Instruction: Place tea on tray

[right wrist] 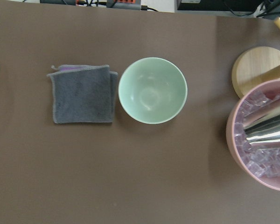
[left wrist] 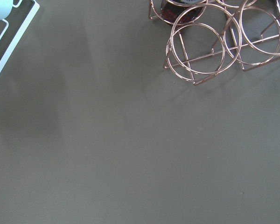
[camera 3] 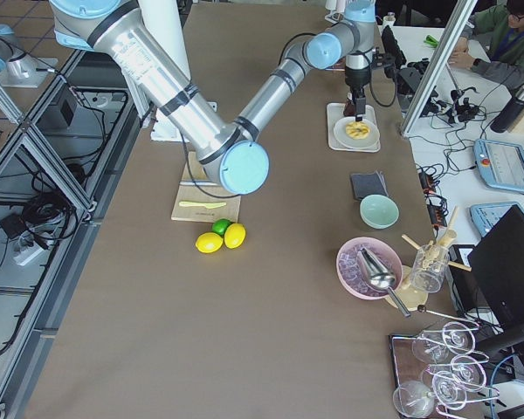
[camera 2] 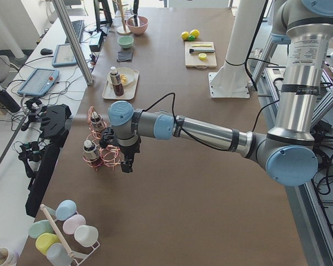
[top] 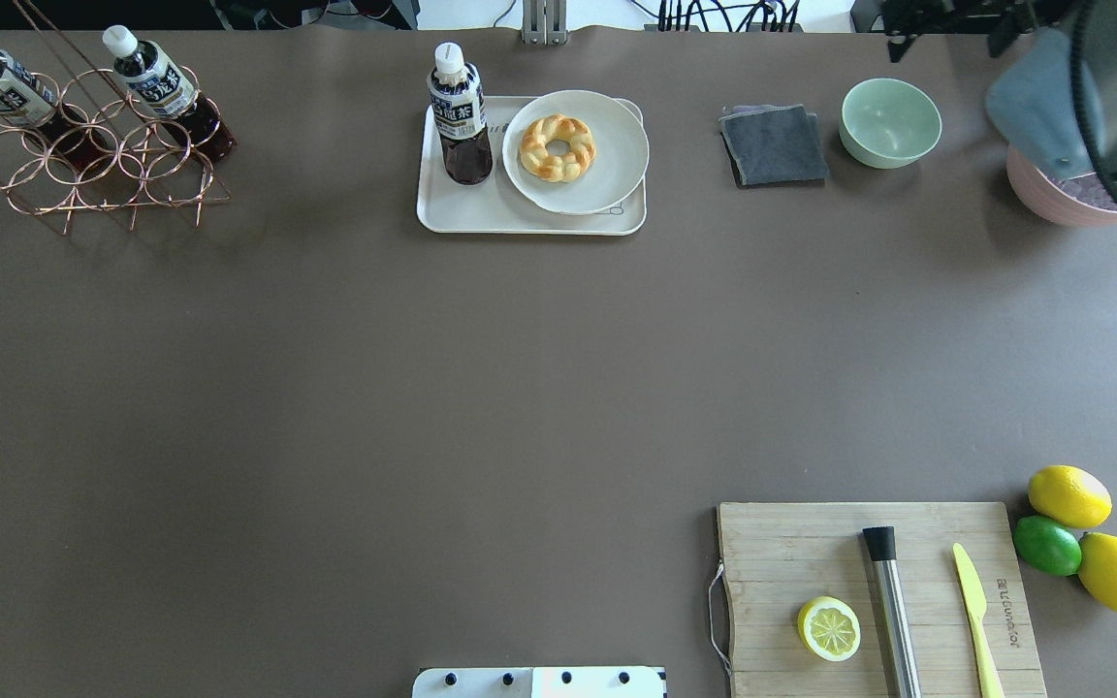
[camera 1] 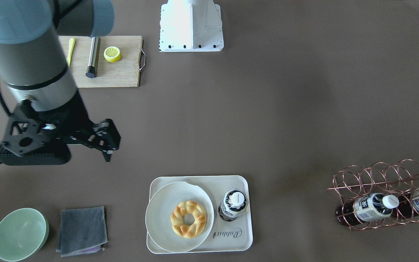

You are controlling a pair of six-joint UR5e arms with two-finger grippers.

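One tea bottle stands upright on the cream tray, beside the plate; it also shows in the overhead view on the tray. Two more tea bottles lie in the copper wire rack. My right gripper hangs high above the table, away from the tray and empty; it is open. My left gripper shows only in the exterior left view, near the rack; I cannot tell its state.
A round plate with a doughnut fills the tray's other side. A grey cloth and green bowl lie beside the tray. A cutting board with a lemon half, muddler and knife, and a pink ice bowl, stand on my right.
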